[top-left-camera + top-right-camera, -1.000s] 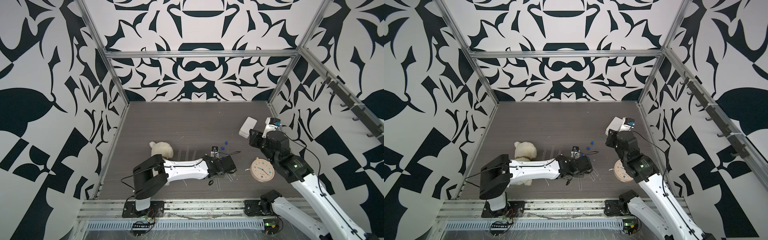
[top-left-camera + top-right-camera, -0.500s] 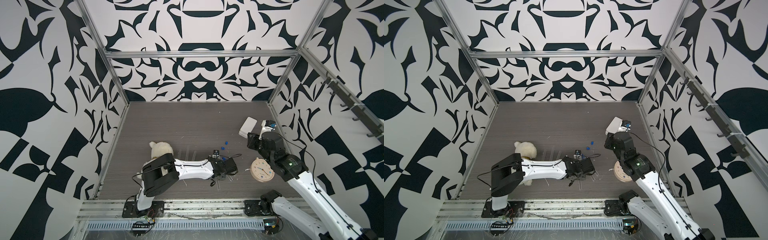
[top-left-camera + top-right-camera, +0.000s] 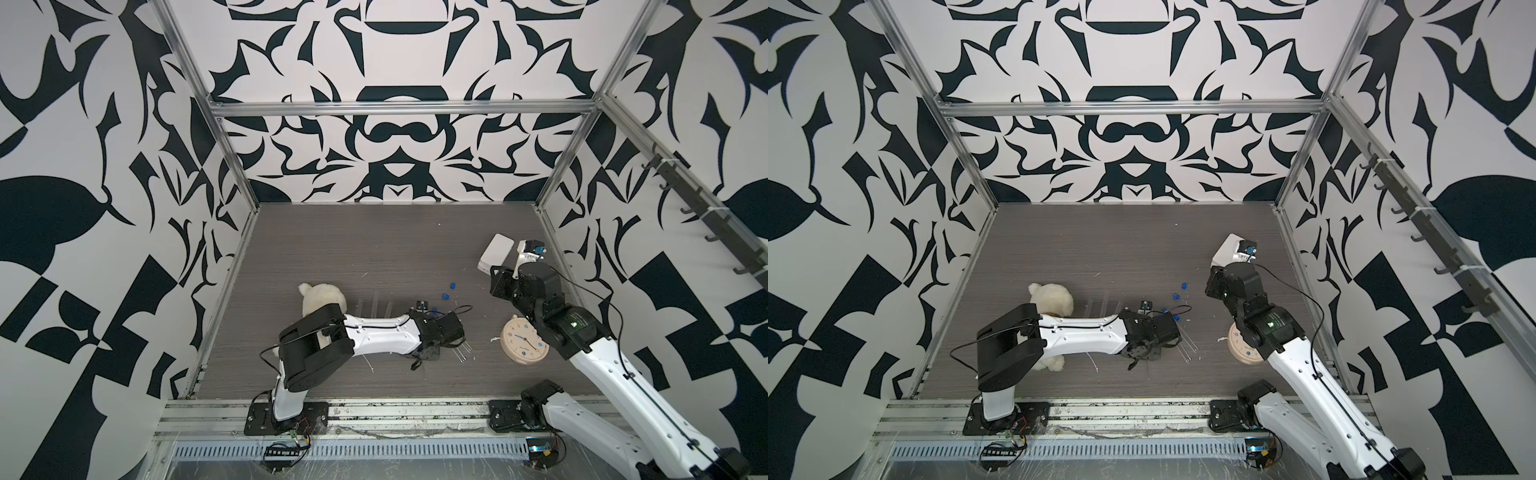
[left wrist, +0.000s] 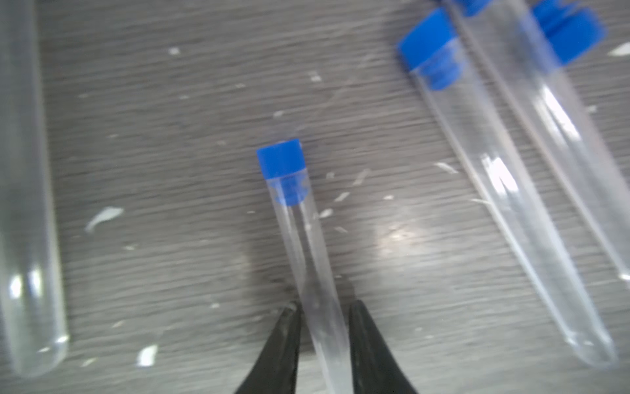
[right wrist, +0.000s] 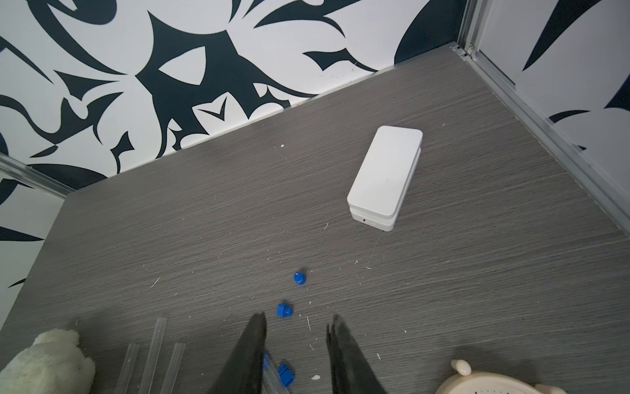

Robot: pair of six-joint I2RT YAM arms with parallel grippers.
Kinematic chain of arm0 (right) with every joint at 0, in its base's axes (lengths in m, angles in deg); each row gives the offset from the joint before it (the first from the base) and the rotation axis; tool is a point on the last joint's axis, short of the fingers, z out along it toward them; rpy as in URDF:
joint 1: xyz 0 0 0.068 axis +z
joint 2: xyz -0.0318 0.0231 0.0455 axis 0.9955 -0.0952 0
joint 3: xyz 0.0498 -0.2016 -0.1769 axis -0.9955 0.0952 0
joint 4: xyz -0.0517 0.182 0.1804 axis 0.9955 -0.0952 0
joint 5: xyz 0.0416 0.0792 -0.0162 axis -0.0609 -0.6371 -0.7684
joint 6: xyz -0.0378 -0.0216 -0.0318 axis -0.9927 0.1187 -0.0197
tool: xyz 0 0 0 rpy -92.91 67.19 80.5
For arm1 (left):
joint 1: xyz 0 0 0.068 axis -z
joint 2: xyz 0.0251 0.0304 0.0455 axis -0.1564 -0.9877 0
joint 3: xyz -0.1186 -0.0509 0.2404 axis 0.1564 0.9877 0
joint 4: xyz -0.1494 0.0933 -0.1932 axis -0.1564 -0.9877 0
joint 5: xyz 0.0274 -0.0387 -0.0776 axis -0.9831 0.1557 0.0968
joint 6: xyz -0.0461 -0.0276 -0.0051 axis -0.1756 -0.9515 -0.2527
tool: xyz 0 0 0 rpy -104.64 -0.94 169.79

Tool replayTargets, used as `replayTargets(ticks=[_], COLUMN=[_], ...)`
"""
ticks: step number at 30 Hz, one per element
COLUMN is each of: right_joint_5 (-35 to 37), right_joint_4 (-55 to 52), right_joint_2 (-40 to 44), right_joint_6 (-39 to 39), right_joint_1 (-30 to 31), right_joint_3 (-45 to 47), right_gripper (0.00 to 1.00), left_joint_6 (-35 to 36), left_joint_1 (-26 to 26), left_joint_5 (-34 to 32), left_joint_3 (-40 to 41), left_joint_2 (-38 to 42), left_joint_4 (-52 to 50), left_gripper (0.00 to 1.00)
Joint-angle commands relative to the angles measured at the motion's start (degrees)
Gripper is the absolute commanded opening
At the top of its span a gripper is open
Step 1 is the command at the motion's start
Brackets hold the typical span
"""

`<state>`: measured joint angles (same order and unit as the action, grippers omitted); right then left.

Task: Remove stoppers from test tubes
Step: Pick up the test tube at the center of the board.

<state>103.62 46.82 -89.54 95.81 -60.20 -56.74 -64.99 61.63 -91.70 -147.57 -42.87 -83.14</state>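
Left tool point(image 4: 324, 306) pinches 1 capped test tube point(image 4: 302, 238), its closed end cut off; right tool point(image 5: 297, 316) stands spread.

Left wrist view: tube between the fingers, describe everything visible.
The tube is thin, clear and apparently empty. A blue stopper sits in its mouth, its plug showing through the wall. It lies on the grey table, stoppered end away from the left gripper, whose jaws straddle its body closely; a firm pinch is not certain. Its other end is out of frame.
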Motion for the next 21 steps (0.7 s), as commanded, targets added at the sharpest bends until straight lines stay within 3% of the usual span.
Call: replayTargets(ticks=[1, 10, 21], right_joint_5=[-0.65, -3.52, -6.41], right_joint_4=[2.71, 4.92, 7.04], right_joint_2=[-0.61, -2.15, -3.49], right_joint_6=[1.32, 3.02, 4.04], right_joint_1=[-0.16, -0.17, -0.21], right_joint_3=[0.33, 1.61, 2.88], right_gripper=[0.33, 0.33, 0.33], left_joint_6=[1.38, 3.90, 3.83], left_joint_1=[-1.17, -2.60, -2.60], left_joint_5=[1.28, 2.02, 3.27], left_joint_3=[4.40, 11.69, 14.33], left_joint_2=[2.61, 8.17, 9.56], left_joint_4=[-3.55, -2.62, -5.42], left_gripper=[0.24, 0.17, 0.26])
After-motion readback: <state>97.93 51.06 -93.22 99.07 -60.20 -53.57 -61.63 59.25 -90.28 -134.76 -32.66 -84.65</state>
